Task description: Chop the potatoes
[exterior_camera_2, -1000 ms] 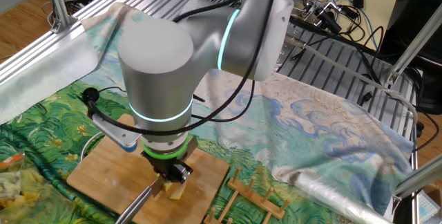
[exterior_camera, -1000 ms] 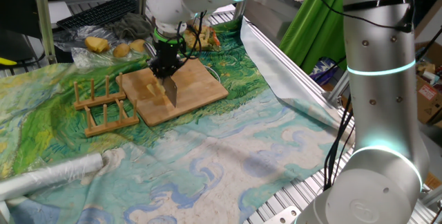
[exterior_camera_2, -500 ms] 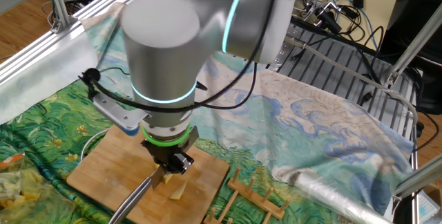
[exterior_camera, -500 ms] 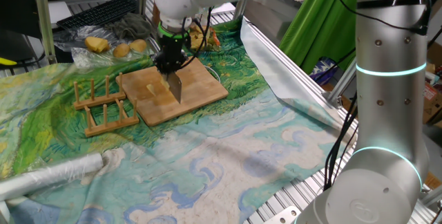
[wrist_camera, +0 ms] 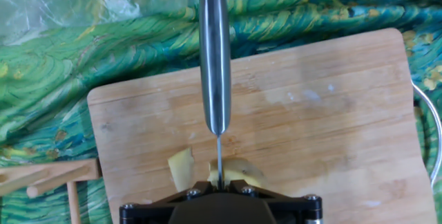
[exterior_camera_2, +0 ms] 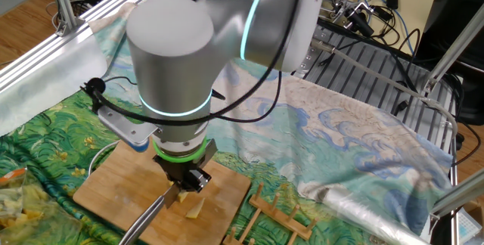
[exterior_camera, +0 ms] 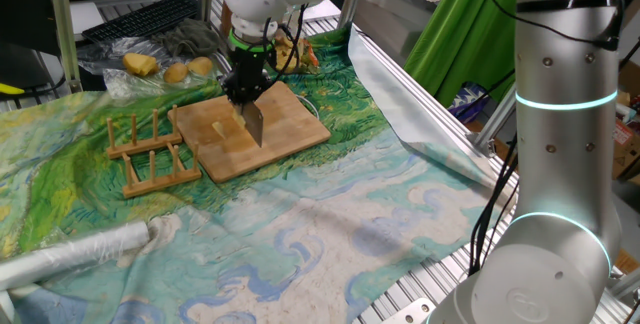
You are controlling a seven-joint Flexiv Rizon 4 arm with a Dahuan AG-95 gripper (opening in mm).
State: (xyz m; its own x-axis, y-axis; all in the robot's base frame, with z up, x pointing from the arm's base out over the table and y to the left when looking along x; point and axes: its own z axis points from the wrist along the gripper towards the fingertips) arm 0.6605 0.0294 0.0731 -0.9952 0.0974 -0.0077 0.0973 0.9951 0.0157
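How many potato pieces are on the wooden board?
2 that I can see: one potato piece just left of the knife, one right under it, both near the board's middle by the gripper. More may be hidden underneath.

Table under a swirly green-and-blue cloth [exterior_camera: 330,214]

On the cloth lie a wooden board [exterior_camera: 290,129], a wooden rack [exterior_camera: 150,149] just beside it, a silvery roll [exterior_camera: 70,254] near the front edge, and a clear bag [exterior_camera: 150,69] at the back.

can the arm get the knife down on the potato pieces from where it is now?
Probably yes. The gripper, jaws shut on the knife, hangs right above the potato pieces on the wooden board. The blade sits over one chunk, with nothing between them.
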